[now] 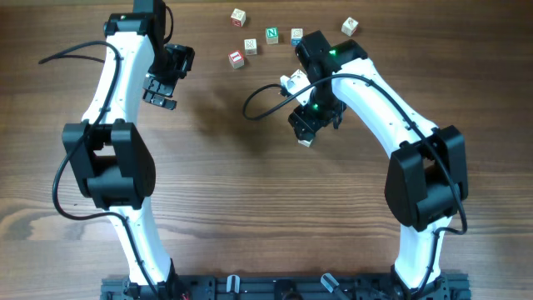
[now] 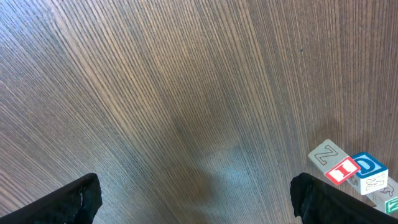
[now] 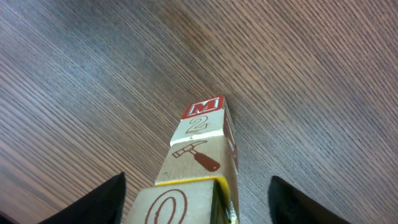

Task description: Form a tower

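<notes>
**Desk:** Where does the tower stand?

**Photographer:** Upright on the wooden table, right of centre, directly beneath the right gripper. Its fingers straddle the top cube with a gap on each side and grip nothing. Four cubes show: a red M lowest, then a 2, a hammer picture, and a yellow-edged O or zero on top.

**Desk:** And the left gripper?

**Photographer:** Spread wide over the table and holding nothing, well apart from the tower. Loose letter cubes lie scattered toward the far edge.

**Desk:** How would the stack handle?

**Photographer:** Probably light and rigid, but only resting cube on cube, so a nudge could topple it. Each cube is best taken by two opposite flat sides.

**Desk:** Any containers?

**Photographer:** None in view.
</notes>
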`<state>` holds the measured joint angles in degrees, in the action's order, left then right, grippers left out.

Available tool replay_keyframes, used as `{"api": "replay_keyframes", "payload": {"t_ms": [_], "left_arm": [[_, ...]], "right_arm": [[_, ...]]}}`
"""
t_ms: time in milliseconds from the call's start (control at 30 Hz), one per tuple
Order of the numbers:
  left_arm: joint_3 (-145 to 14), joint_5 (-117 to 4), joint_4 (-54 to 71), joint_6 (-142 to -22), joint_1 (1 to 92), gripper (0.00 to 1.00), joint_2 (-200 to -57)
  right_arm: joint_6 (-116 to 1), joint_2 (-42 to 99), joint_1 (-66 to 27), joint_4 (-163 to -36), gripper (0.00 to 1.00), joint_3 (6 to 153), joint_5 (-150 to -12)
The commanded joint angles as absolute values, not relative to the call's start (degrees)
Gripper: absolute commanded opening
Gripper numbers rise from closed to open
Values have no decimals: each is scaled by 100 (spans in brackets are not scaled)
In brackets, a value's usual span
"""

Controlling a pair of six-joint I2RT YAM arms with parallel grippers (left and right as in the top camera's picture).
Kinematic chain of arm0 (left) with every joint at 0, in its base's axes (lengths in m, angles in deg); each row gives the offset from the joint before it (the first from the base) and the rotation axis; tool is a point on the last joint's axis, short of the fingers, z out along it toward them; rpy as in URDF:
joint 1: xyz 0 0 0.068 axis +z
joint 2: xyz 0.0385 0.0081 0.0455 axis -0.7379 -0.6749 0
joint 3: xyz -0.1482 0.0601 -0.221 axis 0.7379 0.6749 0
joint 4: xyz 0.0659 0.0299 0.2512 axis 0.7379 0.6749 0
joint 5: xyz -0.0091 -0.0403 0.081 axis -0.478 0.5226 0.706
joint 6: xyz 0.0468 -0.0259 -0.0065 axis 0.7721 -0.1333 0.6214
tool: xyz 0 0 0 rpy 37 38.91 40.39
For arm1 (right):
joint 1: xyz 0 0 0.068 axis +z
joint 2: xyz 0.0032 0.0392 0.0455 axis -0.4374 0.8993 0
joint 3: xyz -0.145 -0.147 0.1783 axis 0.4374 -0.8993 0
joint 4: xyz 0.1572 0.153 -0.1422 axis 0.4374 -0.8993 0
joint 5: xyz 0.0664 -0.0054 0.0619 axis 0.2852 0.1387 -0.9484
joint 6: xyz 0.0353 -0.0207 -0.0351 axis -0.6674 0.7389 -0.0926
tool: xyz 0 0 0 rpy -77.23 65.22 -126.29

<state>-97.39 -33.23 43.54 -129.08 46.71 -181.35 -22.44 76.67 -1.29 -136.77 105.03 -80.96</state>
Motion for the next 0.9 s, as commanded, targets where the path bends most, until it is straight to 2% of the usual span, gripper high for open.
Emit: {"api": "replay_keyframes", "payload": {"t_ms": [0, 233, 533, 800, 867], "left_arm": [[-9712, -3268, 4356, -12840, 4693, 100, -17962], [-9712, -3266, 4356, -12840, 4693, 100, -17962], [-9712, -3266, 4359, -12840, 4693, 100, -17962], [-9712, -3266, 4356, -12840, 4693, 100, -17962], [-9712, -3266, 4356, -12840, 4693, 100, -17962]], "right_arm": [[-2271, 7809, -149, -13631, 68, 10458, -8210], [-2268, 7809, -149, -13600, 61, 10458, -8208], [-2264, 7806, -149, -13598, 58, 10458, -8208], [-2262, 7806, -149, -13583, 57, 10458, -8210], [-2264, 7806, -149, -13583, 61, 10458, -8210]]}}
